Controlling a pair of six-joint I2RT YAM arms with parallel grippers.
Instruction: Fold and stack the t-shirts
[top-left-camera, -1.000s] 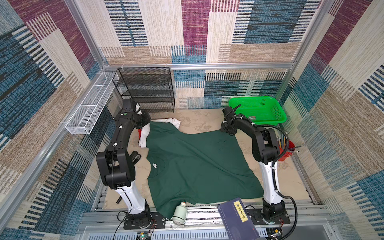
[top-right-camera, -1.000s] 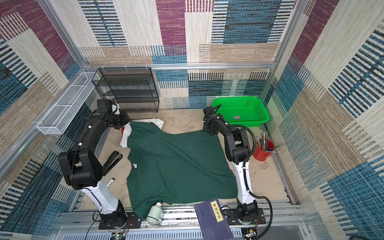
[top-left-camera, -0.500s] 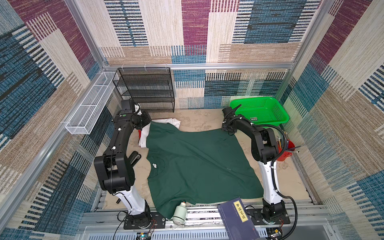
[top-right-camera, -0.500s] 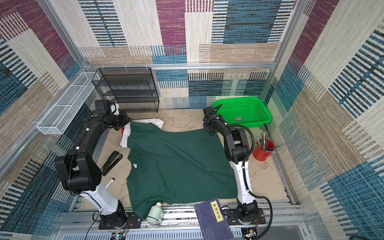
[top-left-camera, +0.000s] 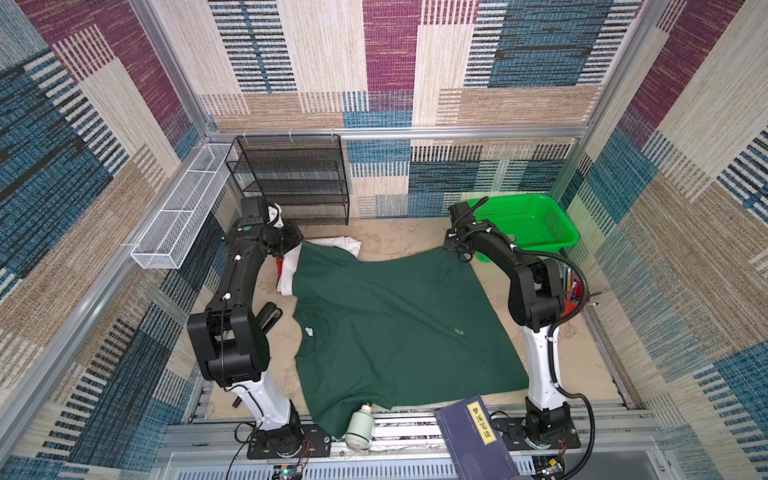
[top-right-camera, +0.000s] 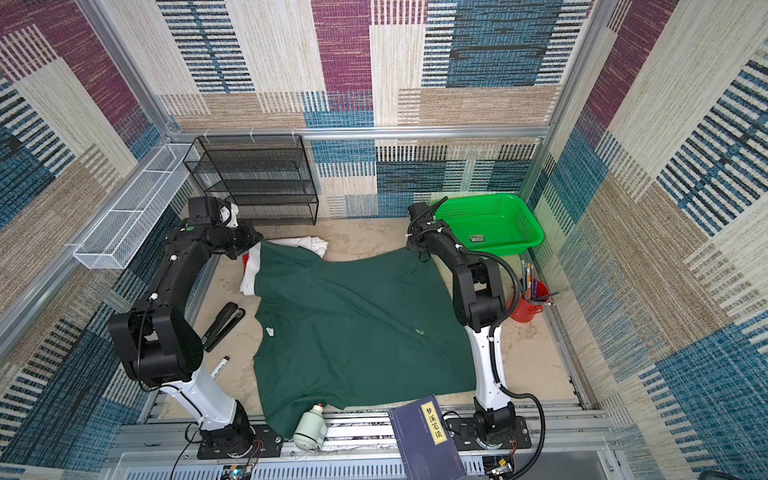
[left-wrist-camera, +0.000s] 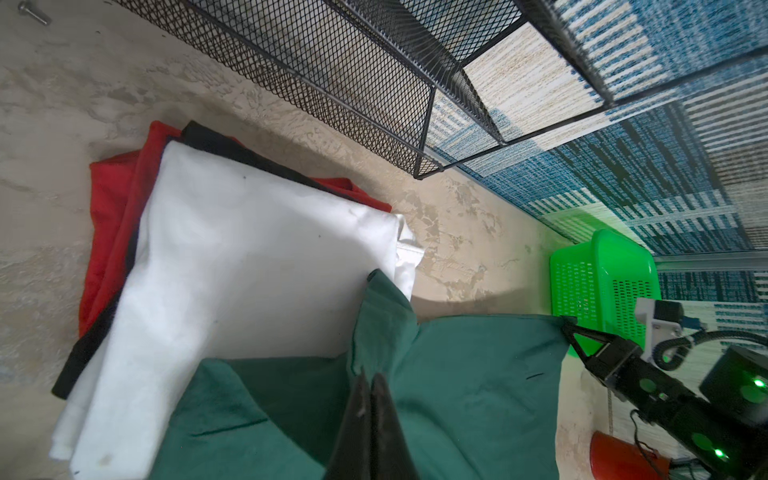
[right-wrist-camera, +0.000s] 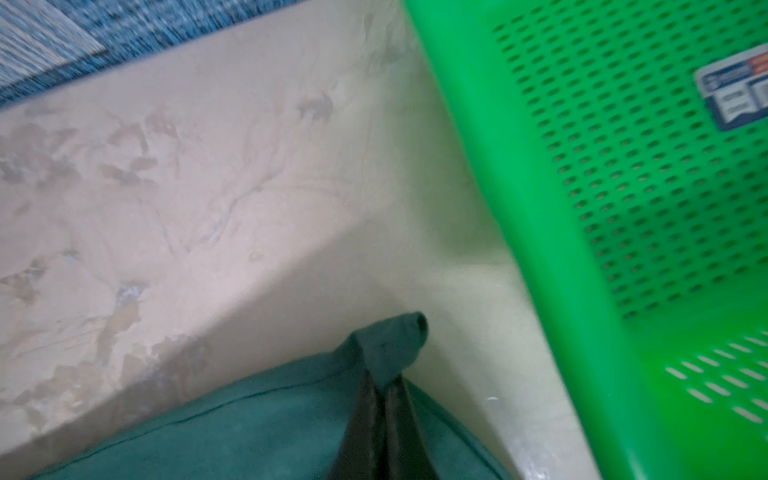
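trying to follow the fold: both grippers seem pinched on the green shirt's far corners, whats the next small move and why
Probably raise both corners together a little. The left gripper and the right gripper are each shut on a far corner of the dark green t-shirt, which lies spread flat. Its left corner overlaps the folded white t-shirt, so dragging instead of lifting could disturb that one.

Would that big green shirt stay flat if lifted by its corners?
Likely floppy: the dark green t-shirt creases and sags between the left gripper and right gripper. Probably light, since thin fingertip pinches hold its corners.
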